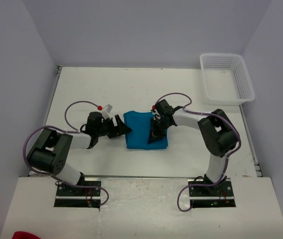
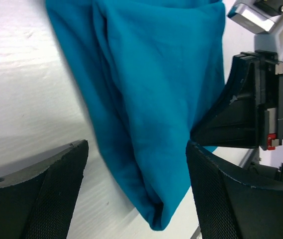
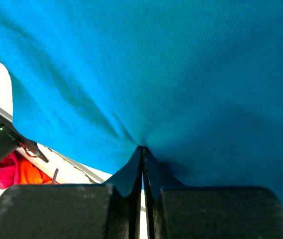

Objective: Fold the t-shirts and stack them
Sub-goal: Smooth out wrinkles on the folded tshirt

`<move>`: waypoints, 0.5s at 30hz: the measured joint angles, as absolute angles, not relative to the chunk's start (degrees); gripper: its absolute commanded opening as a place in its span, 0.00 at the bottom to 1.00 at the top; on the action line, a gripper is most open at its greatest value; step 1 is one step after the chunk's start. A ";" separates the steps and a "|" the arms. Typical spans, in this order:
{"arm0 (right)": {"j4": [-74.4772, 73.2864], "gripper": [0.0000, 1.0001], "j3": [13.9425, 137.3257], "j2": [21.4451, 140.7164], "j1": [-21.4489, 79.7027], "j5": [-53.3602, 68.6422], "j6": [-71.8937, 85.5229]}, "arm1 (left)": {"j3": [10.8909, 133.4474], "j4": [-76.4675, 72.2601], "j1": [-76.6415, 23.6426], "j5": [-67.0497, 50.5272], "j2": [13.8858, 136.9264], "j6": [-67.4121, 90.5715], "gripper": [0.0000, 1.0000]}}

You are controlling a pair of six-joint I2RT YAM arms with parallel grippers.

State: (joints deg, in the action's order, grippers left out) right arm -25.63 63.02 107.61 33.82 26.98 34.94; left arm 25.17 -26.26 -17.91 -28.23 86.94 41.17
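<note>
One teal-blue t-shirt (image 1: 140, 130) lies folded into a small rectangle in the middle of the table. My left gripper (image 1: 123, 130) sits at its left edge, open. In the left wrist view the shirt's folded corner (image 2: 156, 99) lies loose between the two wide-apart fingers of the left gripper (image 2: 137, 149). My right gripper (image 1: 152, 139) is over the shirt's right half, shut. In the right wrist view the closed tips of the right gripper (image 3: 142, 148) press against the cloth (image 3: 156, 64), which dimples around them.
A white plastic basket (image 1: 244, 79) stands at the table's back right corner. A red object (image 1: 24, 235) lies off the table at the bottom left. Pink and orange cloth (image 3: 12, 172) shows beyond the table edge in the right wrist view.
</note>
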 measured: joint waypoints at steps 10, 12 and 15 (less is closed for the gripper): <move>-25.61 0.00 63.02 107.61 33.85 27.00 34.89 | 26.61 -43.31 -17.02 -38.17 99.33 45.19 0.80; -25.61 0.00 63.02 107.61 33.85 27.00 34.89 | 26.87 -44.47 -16.99 -38.83 100.29 45.52 0.79; -25.61 0.00 63.02 107.61 33.85 27.05 34.89 | 27.29 -45.47 -16.99 -39.62 101.43 45.71 0.75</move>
State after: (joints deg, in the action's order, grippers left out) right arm -25.61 63.02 107.61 33.85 27.05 34.89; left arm 27.29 -45.47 -16.99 -39.62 101.43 45.71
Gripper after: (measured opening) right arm 0.003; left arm 0.768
